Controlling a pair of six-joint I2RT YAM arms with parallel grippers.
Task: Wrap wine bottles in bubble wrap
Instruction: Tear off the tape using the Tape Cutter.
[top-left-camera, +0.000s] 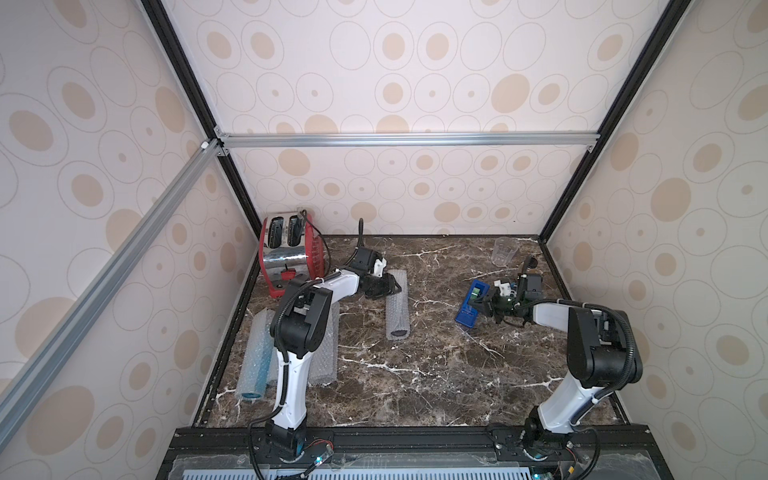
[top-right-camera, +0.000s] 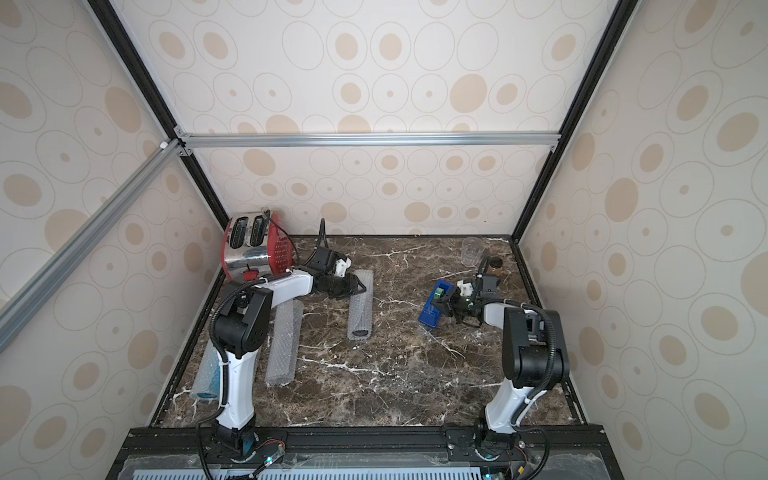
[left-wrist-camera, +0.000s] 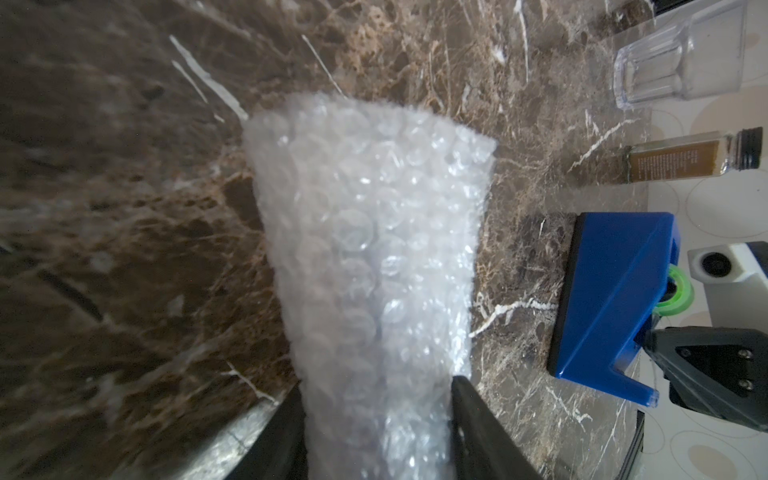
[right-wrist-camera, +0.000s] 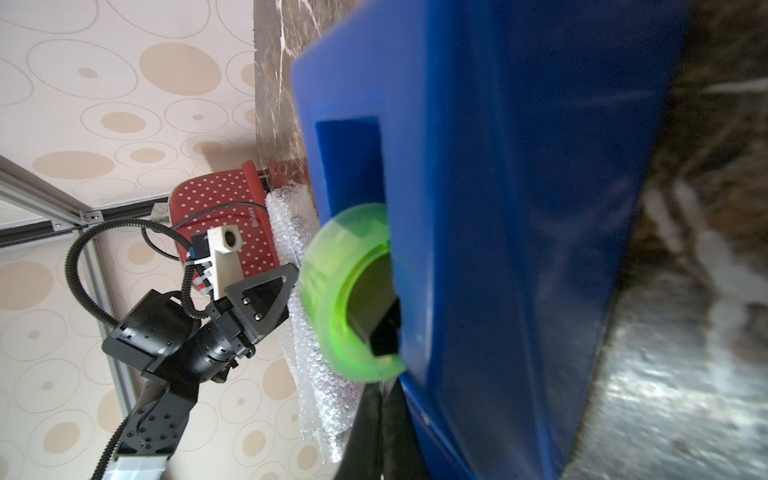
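A rolled tube of bubble wrap lies on the marble table, and a wine bottle's dark end shows at its near opening. My left gripper is shut on the tube's far end, one finger on each side. Three more wrapped tubes lie under the left arm: one with a blue bottle inside, two whitish. My right gripper is shut at the blue tape dispenser, pinching the clear tape end just below the green tape roll.
A red toaster stands at the back left. A clear plastic cup and an amber jar stand at the back right, behind the right wrist. Walls enclose the table on three sides.
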